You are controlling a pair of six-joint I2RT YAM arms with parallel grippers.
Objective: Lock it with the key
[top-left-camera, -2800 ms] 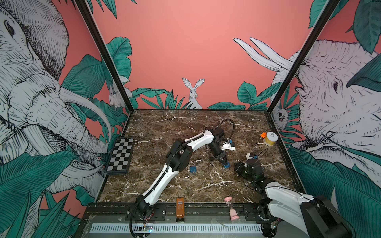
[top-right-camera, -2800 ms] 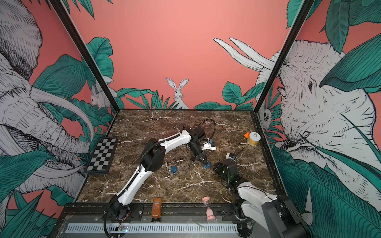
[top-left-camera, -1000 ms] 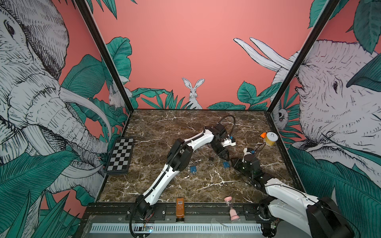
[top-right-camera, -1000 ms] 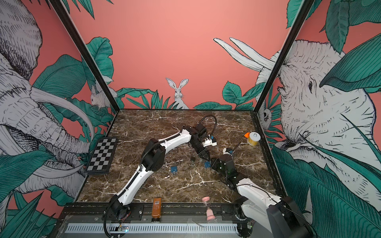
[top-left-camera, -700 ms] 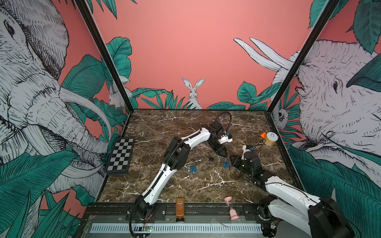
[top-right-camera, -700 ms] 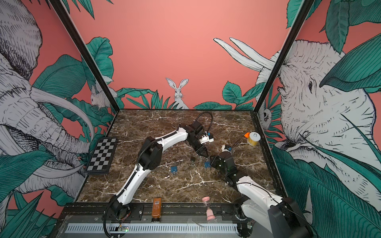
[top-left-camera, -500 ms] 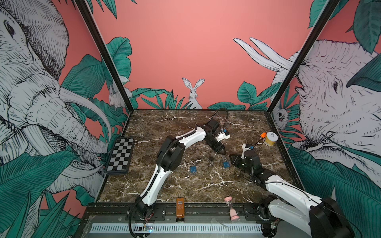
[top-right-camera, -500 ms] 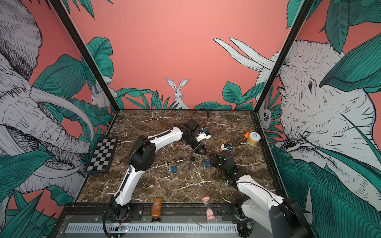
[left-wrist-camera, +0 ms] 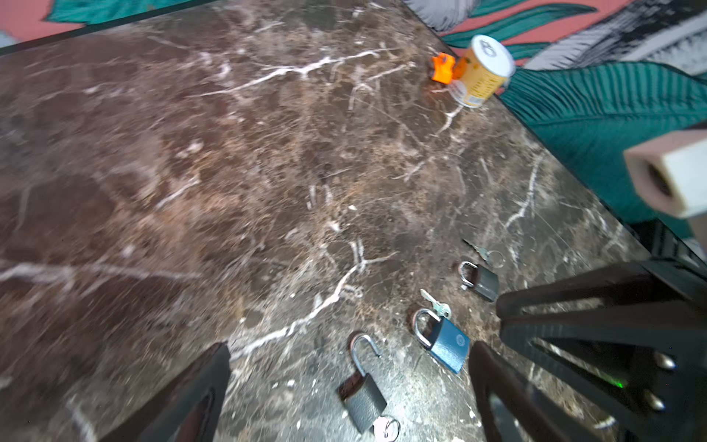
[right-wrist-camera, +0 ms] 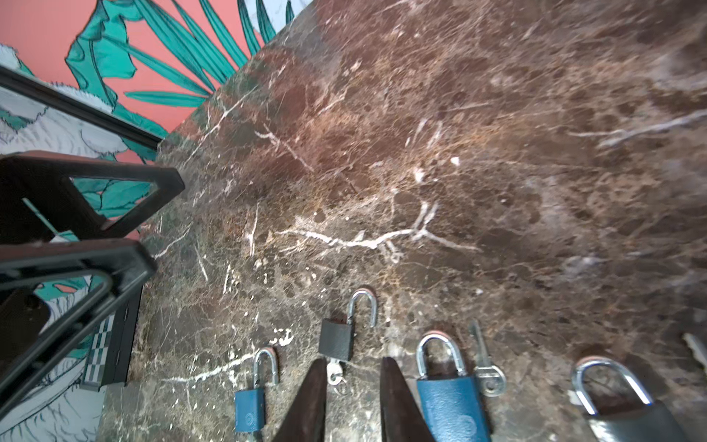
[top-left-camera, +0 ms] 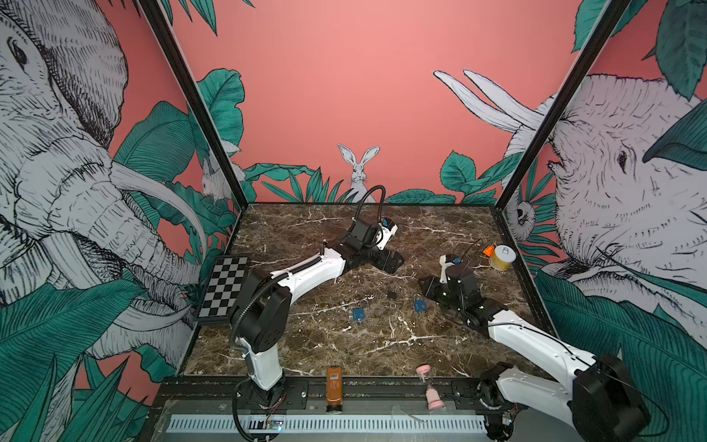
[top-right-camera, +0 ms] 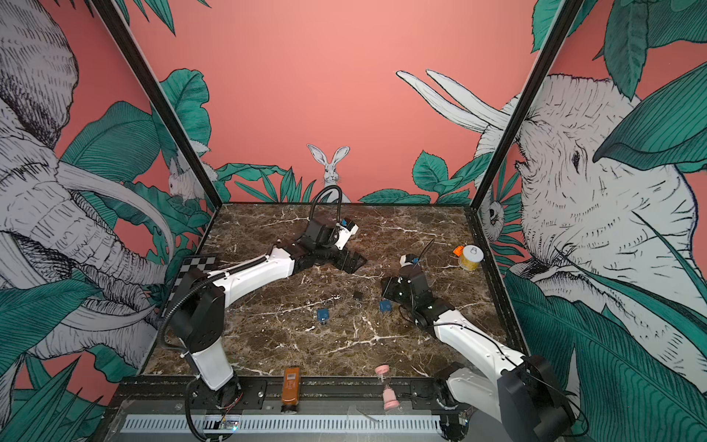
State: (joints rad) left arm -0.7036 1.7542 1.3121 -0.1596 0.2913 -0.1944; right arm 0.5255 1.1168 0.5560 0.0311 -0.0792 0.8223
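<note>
Behind the black padlock (top-left-camera: 391, 294), the left gripper (top-left-camera: 393, 263) has been spread wide and withdrawn; shackle (right-wrist-camera: 361, 306) left unlatched, key (right-wrist-camera: 336, 372) now faced by the narrowly parted right gripper (right-wrist-camera: 352, 360).

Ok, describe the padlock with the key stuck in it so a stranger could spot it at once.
Find the middle of the brown marble table, where padlocks lie just ahead of the right gripper. The dark grey padlock directly in front of it has blue padlocks on either side. Its shackle is swung open and a key sits in its base.
</note>
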